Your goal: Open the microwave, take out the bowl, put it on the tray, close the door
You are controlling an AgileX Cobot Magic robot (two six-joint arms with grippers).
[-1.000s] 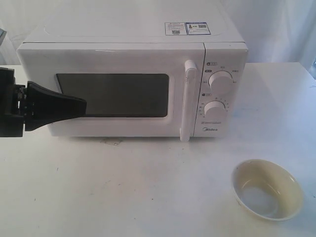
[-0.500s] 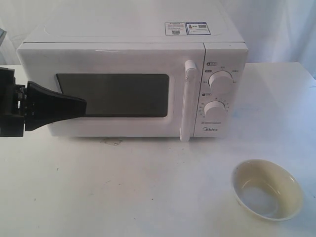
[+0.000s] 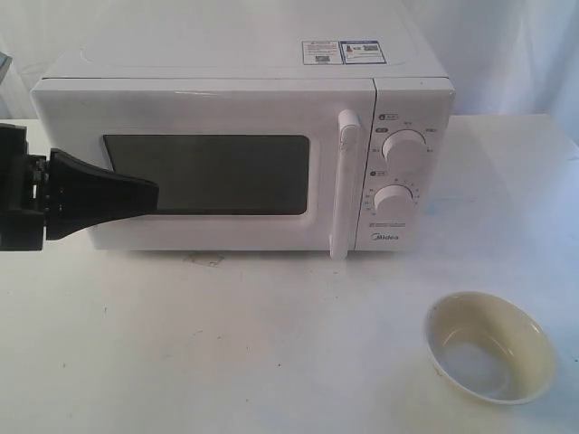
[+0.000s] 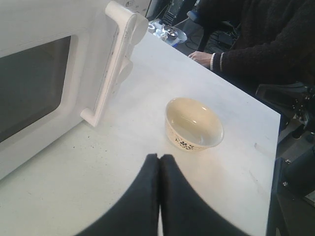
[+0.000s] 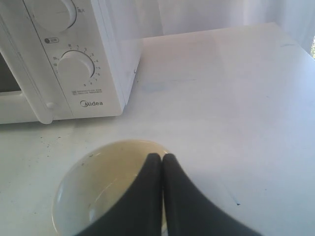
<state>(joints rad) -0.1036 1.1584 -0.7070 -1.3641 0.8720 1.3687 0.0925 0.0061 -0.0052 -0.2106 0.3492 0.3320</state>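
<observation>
Plainly, the white surface (image 3: 271,344) carries the microwave (image 3: 208,59), its door (image 3: 208,113) shut. Only the left wrist view shows a person's dark sleeve (image 4: 261,44) and hand (image 4: 199,57) at the surface's edge. The bowl (image 3: 489,346) sits upright on the surface, out in front of the knobs (image 3: 403,151). In the exterior view the left end effector (image 3: 149,193), fingers together, overlaps the window's (image 3: 226,172) left end. The right wrist view shows the right end effector (image 5: 162,157), pressed together and empty, in front of the bowl's rim.
</observation>
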